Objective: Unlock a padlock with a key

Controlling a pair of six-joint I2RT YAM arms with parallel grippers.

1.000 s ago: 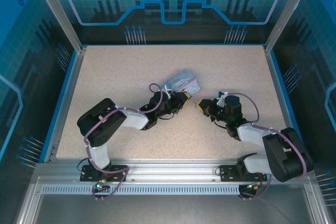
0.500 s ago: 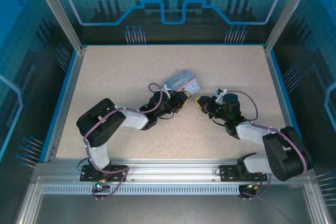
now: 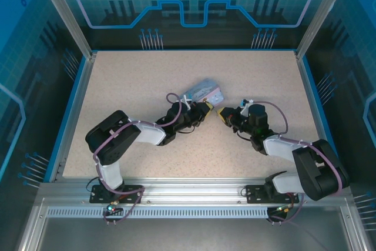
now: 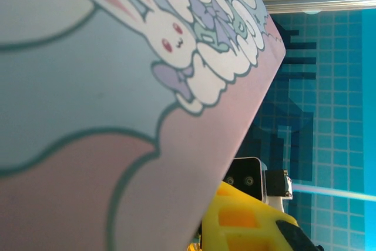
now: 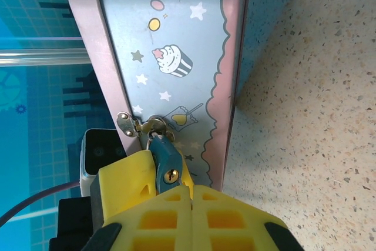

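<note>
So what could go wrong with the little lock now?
The padlock hangs from a small hasp on the box, so a push from the right gripper could swing its keyhole aside. The left gripper is crowded right beside it; the two might bump. The key is too small to make out, so it may be misaligned.

Both arms reach in twd table ctr, well above the surface. Left arm: shoulder link upright nr base, forearm stretched right and away, wrist almost level. Left gripper points right, yellow fingers pinched on the padlock. Right arm: elbow folded back by its base, forearm running left and away, wrist level. Right gripper points left, jaws nearly closed, yellow fingers almost together w/ a tiny gap. The two gripper tips face each other, just apart.
</note>
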